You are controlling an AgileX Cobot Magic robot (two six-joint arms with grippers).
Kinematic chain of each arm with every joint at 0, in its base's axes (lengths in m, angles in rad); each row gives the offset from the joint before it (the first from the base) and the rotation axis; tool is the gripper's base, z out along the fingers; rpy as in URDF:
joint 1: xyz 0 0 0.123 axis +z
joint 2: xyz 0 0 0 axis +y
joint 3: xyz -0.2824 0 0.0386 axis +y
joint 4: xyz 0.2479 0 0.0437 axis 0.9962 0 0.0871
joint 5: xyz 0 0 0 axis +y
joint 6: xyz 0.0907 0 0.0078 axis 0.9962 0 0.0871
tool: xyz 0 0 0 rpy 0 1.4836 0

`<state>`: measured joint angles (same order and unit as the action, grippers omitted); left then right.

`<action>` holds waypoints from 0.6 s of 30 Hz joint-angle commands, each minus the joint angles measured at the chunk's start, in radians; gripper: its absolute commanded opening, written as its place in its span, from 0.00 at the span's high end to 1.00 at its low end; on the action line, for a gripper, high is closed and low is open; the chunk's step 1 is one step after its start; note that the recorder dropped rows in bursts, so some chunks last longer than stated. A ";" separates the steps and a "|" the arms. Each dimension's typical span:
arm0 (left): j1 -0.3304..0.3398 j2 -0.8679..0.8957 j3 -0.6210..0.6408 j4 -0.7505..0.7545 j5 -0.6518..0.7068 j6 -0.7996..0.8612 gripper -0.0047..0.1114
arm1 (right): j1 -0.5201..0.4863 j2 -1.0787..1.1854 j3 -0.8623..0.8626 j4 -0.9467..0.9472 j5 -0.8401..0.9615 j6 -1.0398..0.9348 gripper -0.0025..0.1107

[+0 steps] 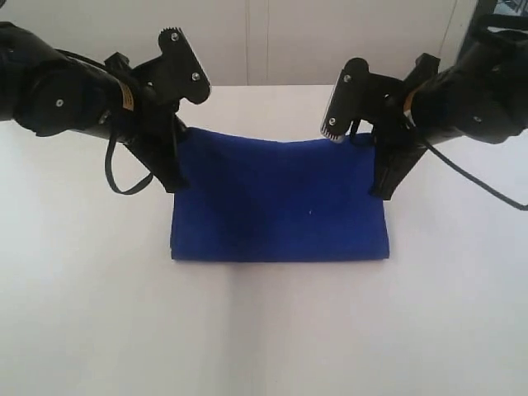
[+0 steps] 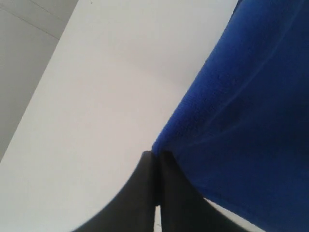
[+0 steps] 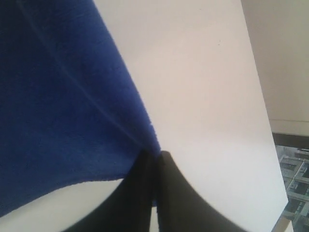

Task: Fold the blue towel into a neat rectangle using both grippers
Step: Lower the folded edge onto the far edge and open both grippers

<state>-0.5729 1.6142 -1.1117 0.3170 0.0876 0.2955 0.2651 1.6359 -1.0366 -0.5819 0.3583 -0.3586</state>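
Observation:
The blue towel [image 1: 280, 202] is stretched between my two grippers over the white table [image 1: 264, 330]. Its near edge rests flat on the table, and its far edge sags a little in the middle. My left gripper [image 1: 174, 183] is shut on the towel's left side. In the left wrist view the black fingertips [image 2: 150, 162] pinch a corner of the towel [image 2: 241, 121]. My right gripper [image 1: 379, 191] is shut on the towel's right side. In the right wrist view the gripper [image 3: 157, 154] nips a corner of the cloth [image 3: 58, 121].
Bare white tabletop surrounds the towel on all sides. A pale wall [image 1: 264, 41] stands behind the table. The table's far edge [image 2: 38, 92] shows in the left wrist view, and also in the right wrist view. Black cables [image 1: 124, 177] hang from both arms.

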 commanded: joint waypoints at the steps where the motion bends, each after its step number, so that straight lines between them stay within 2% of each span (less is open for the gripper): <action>1: 0.003 0.043 -0.033 0.018 -0.017 -0.002 0.96 | -0.021 0.049 -0.035 -0.007 -0.032 0.004 0.98; 9: 0.060 0.117 -0.078 0.027 -0.064 -0.002 0.96 | -0.051 0.147 -0.101 -0.012 -0.083 0.004 0.98; 18: 0.064 0.163 -0.078 0.027 -0.113 -0.004 0.96 | -0.056 0.215 -0.107 -0.012 -0.138 0.004 0.98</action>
<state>-0.5121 1.7659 -1.1843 0.3409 -0.0102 0.2955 0.2198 1.8414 -1.1383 -0.5856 0.2351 -0.3586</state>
